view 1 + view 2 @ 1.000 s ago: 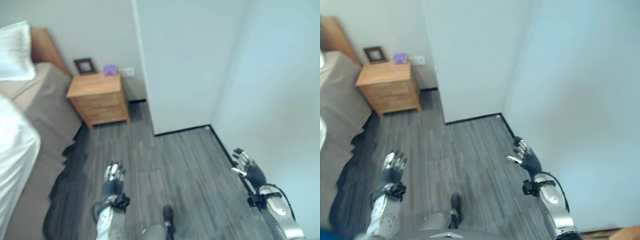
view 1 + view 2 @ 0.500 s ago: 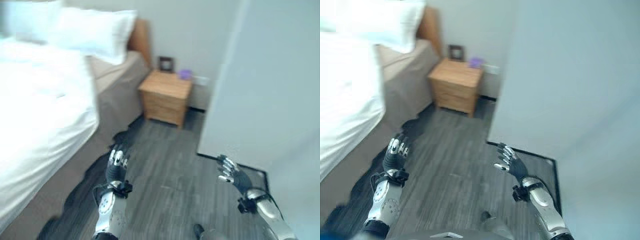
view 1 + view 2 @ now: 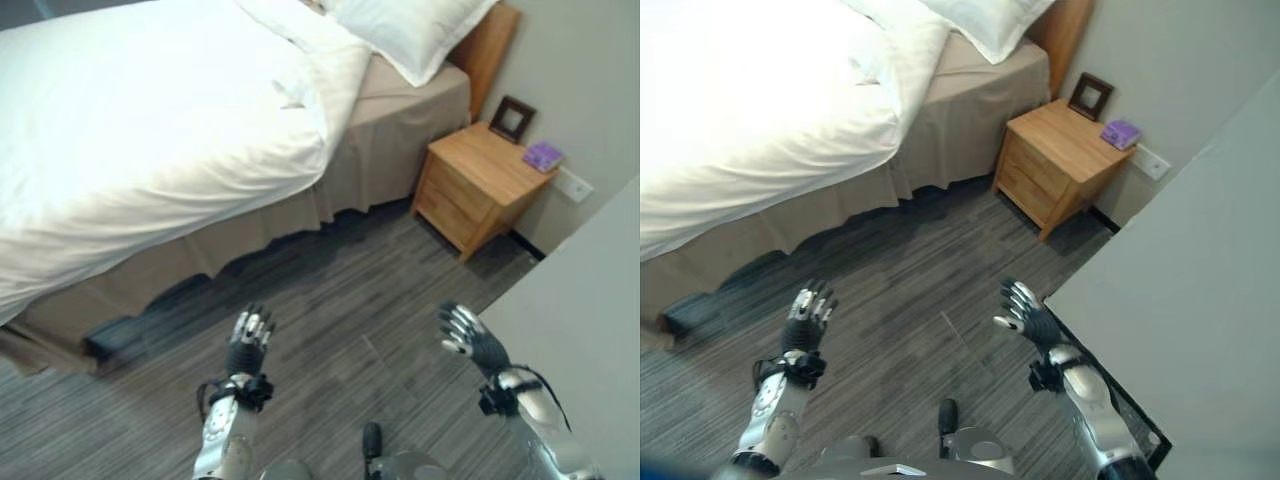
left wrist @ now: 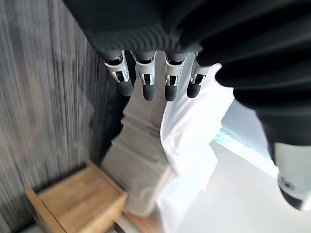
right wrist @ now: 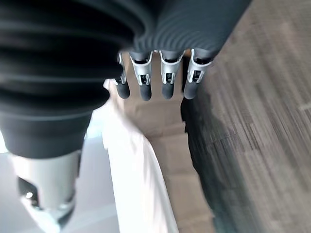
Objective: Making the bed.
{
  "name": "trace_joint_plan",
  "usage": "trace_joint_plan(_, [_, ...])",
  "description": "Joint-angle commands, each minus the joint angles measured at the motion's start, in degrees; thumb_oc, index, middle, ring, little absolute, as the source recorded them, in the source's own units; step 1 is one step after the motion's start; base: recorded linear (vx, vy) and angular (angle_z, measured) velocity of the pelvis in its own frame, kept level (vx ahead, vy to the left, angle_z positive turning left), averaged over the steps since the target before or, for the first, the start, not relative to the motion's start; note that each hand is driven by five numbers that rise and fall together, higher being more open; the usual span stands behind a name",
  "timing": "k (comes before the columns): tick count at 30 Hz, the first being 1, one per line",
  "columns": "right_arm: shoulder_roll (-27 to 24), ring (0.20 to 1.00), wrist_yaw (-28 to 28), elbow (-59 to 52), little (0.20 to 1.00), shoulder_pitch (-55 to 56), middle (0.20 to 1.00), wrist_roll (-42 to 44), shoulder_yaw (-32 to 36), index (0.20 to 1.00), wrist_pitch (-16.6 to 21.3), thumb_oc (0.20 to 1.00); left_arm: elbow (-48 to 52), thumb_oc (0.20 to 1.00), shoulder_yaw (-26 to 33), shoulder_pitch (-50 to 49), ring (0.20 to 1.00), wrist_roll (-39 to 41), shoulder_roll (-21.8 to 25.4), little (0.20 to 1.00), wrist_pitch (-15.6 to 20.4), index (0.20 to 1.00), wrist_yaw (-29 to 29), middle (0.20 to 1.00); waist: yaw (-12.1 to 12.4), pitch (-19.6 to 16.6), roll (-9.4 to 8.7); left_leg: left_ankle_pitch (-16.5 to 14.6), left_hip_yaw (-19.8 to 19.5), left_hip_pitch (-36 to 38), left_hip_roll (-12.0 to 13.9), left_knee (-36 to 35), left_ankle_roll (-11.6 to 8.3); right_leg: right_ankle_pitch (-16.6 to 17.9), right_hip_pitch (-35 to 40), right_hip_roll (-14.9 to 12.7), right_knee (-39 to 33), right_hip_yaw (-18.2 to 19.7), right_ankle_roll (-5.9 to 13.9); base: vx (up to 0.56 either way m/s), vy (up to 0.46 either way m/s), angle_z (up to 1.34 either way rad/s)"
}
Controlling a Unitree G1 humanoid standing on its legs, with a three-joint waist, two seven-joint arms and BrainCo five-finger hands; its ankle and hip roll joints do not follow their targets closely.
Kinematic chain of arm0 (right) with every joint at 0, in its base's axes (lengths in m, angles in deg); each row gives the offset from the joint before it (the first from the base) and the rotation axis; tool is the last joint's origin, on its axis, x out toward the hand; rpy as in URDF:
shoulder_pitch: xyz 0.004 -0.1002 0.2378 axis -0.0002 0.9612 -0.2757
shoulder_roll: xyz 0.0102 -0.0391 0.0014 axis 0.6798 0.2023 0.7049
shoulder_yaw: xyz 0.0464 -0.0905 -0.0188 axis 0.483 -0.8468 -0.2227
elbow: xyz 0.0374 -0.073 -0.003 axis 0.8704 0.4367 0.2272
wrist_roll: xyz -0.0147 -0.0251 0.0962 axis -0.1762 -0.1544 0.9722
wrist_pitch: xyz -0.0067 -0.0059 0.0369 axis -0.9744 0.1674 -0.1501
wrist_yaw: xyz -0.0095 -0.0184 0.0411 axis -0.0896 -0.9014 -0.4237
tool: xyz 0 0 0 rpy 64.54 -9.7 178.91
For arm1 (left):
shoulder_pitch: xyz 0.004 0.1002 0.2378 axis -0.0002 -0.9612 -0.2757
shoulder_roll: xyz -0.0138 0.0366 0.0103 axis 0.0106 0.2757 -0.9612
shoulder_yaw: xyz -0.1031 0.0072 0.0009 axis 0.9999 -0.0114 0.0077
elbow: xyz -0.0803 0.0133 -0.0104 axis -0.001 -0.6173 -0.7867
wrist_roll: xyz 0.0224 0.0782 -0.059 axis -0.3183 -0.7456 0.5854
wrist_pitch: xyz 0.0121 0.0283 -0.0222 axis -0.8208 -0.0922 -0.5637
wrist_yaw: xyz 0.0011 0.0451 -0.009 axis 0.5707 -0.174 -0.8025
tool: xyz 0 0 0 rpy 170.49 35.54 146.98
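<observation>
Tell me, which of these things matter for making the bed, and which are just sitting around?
For the job:
white duvet, rumpled on the bed
pillow at the headboard
left hand and right hand, both open, holding nothing

Just there:
wooden nightstand
picture frame on it
purple item on it

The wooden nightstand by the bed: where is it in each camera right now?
Left eye view: nightstand upper right, beside the bed.
Right eye view: nightstand upper centre-right.
Left wrist view: nightstand past the left hand.
Right wrist view: not in it.
Shared landmark: the white duvet.
</observation>
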Motion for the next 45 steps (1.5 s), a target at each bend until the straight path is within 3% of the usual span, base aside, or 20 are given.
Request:
trace_joint_plan(1, [0.9, 1.000, -0.3, -0.9, 1.000, -0.5, 1.000, 1.6, -1.7, 1.000, 2.1, 1.000, 2.4, 1.000, 1.4, -0.4, 1.000, -1.4, 3.2, 1.000, 1.6, 1.000, -1.0, 1.000, 0.5, -6.2, -1.43, 4.0, -4.9, -3.0, -2.7, 1.0, 2.14, -2.4, 0.9, -3.4, 3.4, 4.2, 6.90, -0.06, 0.085, -0.07])
trace_joint_plan(3, [0.8, 1.000, -0.9, 0.0, 1.000, -0.5, 1.000, 1.1, -2.1, 1.000, 1.9, 1.000, 2.5, 1.000, 1.5, -1.2, 1.000, -2.1, 4.0, 1.000, 1.1, 1.000, -1.9, 1.000, 0.8, -5.5, -1.05, 4.1, -5.3, -3.2, -2.7, 1.6, 2.67, -3.1, -0.5, -3.8, 7.5, 5.6, 6.86, -0.08, 0.077, -0.13])
trace_joint_plan(5, [0.3, 1.000, 0.2, -0.3, 1.000, -2.9, 1.000, -2.1, -3.2, 1.000, 2.1, 1.000, 0.9, 1.000, 1.8, -0.6, 1.000, -2.9, 4.8, 1.000, 1.4, 1.000, -1.3, 1.000, 0.7, -3.9, -0.67, 4.6, -7.1, -3.6, -2.3, 1.7, 2.92, -3.5, -3.3, -2.2, 11.3, 13.5, 7.64, -0.18, 0.015, 0.02])
trace_joint_plan(12, [0.5, 1.000, -0.6, 0.5, 1.000, -3.4, 1.000, -0.9, -4.3, 1.000, 2.0, 1.000, 0.3, 1.000, 4.2, -1.0, 1.000, -1.9, 4.8, 1.000, 2.0, 1.000, -0.5, 1.000, 2.7, -4.9, -0.84, 4.9, -8.8, -3.9, -2.7, 2.7, 2.46, -3.5, 1.0, -3.1, 5.9, 11.5, 6.61, -0.03, -0.066, 0.22])
trace_joint_plan(13, [2.2, 1.000, 6.7, 2.0, 1.000, -3.1, 1.000, 2.6, 4.4, 1.000, 1.8, 1.000, -0.8, 1.000, 6.1, -5.9, 1.000, -8.4, 7.1, 1.000, -0.1, 1.000, 3.7, 1.000, 4.5, -4.3, 0.64, 3.5, -11.5, -0.6, -1.8, -0.6, 1.75, -1.9, 0.9, -4.2, 4.5, 6.9, 7.09, 0.03, -0.048, 0.29])
trace_joint_plan(14, [2.2, 1.000, 6.7, 2.0, 1.000, -3.1, 1.000, 2.6, 4.4, 1.000, 1.8, 1.000, -0.8, 1.000, 6.1, -5.9, 1.000, -8.4, 7.1, 1.000, -0.1, 1.000, 3.7, 1.000, 4.5, -4.3, 0.64, 3.5, -11.4, -0.6, -1.8, -0.6, 1.76, -1.9, 0.9, -4.2, 4.5, 6.9, 7.10, 0.00, 0.041, 0.15])
trace_joint_plan(17, [1.6, 1.000, 5.4, 1.1, 1.000, -4.8, 1.000, 1.5, 2.4, 1.000, 2.3, 1.000, 0.1, 1.000, 6.3, -5.9, 1.000, -6.7, 6.4, 1.000, 0.4, 1.000, 3.7, 1.000, 5.5, -2.3, 0.44, 3.1, -8.0, -0.6, -1.6, -0.6, 2.31, -1.2, -2.1, -4.6, 8.8, 5.5, 8.68, -0.05, 0.045, -0.13])
trace_joint_plan(22, [1.7, 1.000, 5.7, 1.1, 1.000, -5.7, 1.000, 0.8, 1.6, 1.000, 2.2, 1.000, -0.6, 1.000, 6.0, -4.8, 1.000, -6.4, 7.4, 1.000, 0.3, 1.000, 3.9, 1.000, 5.2, -0.6, -0.03, 2.5, -7.8, -1.6, -0.5, 1.2, 2.39, -0.3, -7.1, -4.5, 17.1, 7.4, 11.28, -0.04, -0.040, -0.28])
trace_joint_plan(26, [2.6, 1.000, 5.6, 1.2, 1.000, -4.5, 1.000, -0.2, 2.5, 1.000, 2.2, 1.000, -0.4, 1.000, 6.9, -2.9, 1.000, -8.3, 10.9, 1.000, 0.8, 1.000, 4.2, 1.000, 4.8, -0.2, 0.00, -0.4, -9.7, -0.8, 5.1, 3.8, -0.37, 6.4, -7.8, -17.4, 11.0, 8.5, 10.41, 0.22, -0.323, 0.06])
trace_joint_plan(30, [2.1, 1.000, 5.7, 1.5, 1.000, -2.7, 1.000, -1.9, 3.7, 1.000, 2.2, 1.000, 0.0, 1.000, 6.3, -0.6, 1.000, -8.3, 12.0, 1.000, 1.4, 1.000, 4.3, 1.000, 2.8, -0.8, -0.08, -1.4, -12.5, 2.9, 11.7, 5.7, -4.36, 9.4, -9.5, -20.0, 4.4, 16.8, 13.18, 0.37, -0.451, -0.13])
trace_joint_plan(31, [2.0, 1.000, 5.7, 1.4, 1.000, -2.2, 1.000, -1.4, 4.0, 1.000, 2.5, 1.000, -0.1, 1.000, 5.6, 0.6, 1.000, -7.5, 11.9, 1.000, 1.7, 1.000, 4.3, 1.000, 2.0, -1.5, -0.35, -0.7, -13.6, 4.3, 13.5, 5.3, -5.26, 8.8, -10.4, -19.7, 5.2, 18.8, 14.09, 0.38, -0.636, 0.12])
trace_joint_plan(32, [1.8, 1.000, 5.7, 1.5, 1.000, -1.6, 1.000, -1.0, 4.4, 1.000, 2.7, 1.000, -0.2, 1.000, 4.1, 1.7, 1.000, -6.4, 11.1, 1.000, 1.8, 1.000, 3.6, 1.000, 1.5, -2.0, -0.02, 3.8, -15.6, 3.4, 16.0, 6.3, -6.10, 4.7, -9.6, -18.0, 9.4, 20.6, 14.97, 0.25, -0.460, 0.41])
trace_joint_plan(33, [1.8, 1.000, 5.7, 1.5, 1.000, -1.6, 1.000, -1.0, 4.4, 1.000, 2.7, 1.000, -0.2, 1.000, 4.1, 1.7, 1.000, -6.4, 11.1, 1.000, 1.8, 1.000, 3.6, 1.000, 1.4, -2.1, 0.03, 3.8, -15.7, 3.3, 16.0, 6.3, -6.13, 4.6, -9.7, -17.9, 9.6, 20.5, 14.94, 0.28, -0.637, 1.02])
trace_joint_plan(34, [1.0, 1.000, 5.8, 3.5, 1.000, -3.8, 1.000, -0.5, 2.7, 1.000, 2.2, 1.000, -0.5, 1.000, 4.0, 1.3, 1.000, -5.8, 10.0, 1.000, 1.1, 1.000, 3.4, 1.000, 1.5, -2.6, -0.17, 11.6, -16.8, 2.6, 18.8, 9.3, -5.95, -0.1, -9.5, -14.6, 11.5, 19.1, 13.27, 0.15, -0.376, 0.91])
trace_joint_plan(35, [1.0, 1.000, 5.8, 3.5, 1.000, -3.8, 1.000, -0.5, 2.7, 1.000, 2.2, 1.000, -0.5, 1.000, 4.1, 1.3, 1.000, -5.8, 10.0, 1.000, 1.1, 1.000, 3.4, 1.000, 1.5, -2.7, -0.12, 11.6, -16.9, 2.5, 18.8, 9.3, -5.99, -0.1, -9.6, -14.6, 11.6, 19.0, 13.23, 0.22, -0.604, 0.64])
trace_joint_plan(36, [-1.1, 1.000, 5.5, 4.0, 1.000, -5.6, 1.000, -3.3, 1.2, 1.000, 2.7, 1.000, -2.3, 1.000, 4.3, 1.6, 1.000, -5.0, 9.4, 1.000, 1.0, 1.000, 3.4, 1.000, 1.6, -2.8, -0.04, 19.4, -18.4, 1.6, 20.6, 10.3, -5.70, -1.2, -9.3, -11.7, 12.1, 19.6, 11.98, 0.11, -0.426, 0.14])
trace_joint_plan(37, [-2.1, 1.000, 5.8, 3.6, 1.000, -6.3, 1.000, -4.1, 1.0, 1.000, 2.7, 1.000, -2.1, 1.000, 4.2, 1.6, 1.000, -4.2, 9.0, 1.000, 1.0, 1.000, 3.3, 1.000, 1.5, -3.0, -0.46, 21.8, -18.0, -0.9, 20.6, 12.5, -4.74, -1.6, -8.7, -10.6, 11.2, 19.0, 10.86, 0.15, -0.628, 0.15])
trace_joint_plan(39, [-3.3, 1.000, 5.8, 2.6, 1.000, -5.8, 1.000, -3.1, 1.2, 1.000, 3.5, 1.000, -1.8, 1.000, 3.3, 1.8, 1.000, -0.9, 7.3, 1.000, 0.5, 1.000, 2.7, 1.000, 0.7, -2.6, -1.82, 22.7, -10.3, -4.9, 21.6, 16.4, -1.88, -2.9, -5.4, -7.8, 9.6, 17.9, 7.61, 0.13, -0.645, 0.25])
trace_joint_plan(42, [-3.3, 1.000, 6.1, 4.9, 1.000, -6.6, 1.000, -1.3, 2.3, 1.000, 2.4, 1.000, -1.4, 1.000, 3.0, 1.2, 1.000, -3.3, 7.1, 1.000, 0.3, 1.000, 2.0, 1.000, 1.8, -1.9, -3.86, 13.2, -13.6, -9.0, 9.2, 26.4, -0.37, -1.8, -2.9, -6.9, 7.2, 17.1, 6.30, 0.10, -0.515, 0.25])
trace_joint_plan(45, [-2.1, 1.000, 5.4, 7.1, 1.000, -5.6, 1.000, 3.2, 4.8, 1.000, 2.1, 1.000, -1.2, 1.000, 3.2, 0.4, 1.000, -2.5, 5.6, 1.000, 0.4, 1.000, 1.2, 1.000, 1.5, -2.5, -4.07, 5.8, -7.8, -9.2, 1.6, 21.6, 0.73, -0.3, -1.5, -6.0, 4.6, 15.7, 6.34, 0.08, -0.285, 0.01])
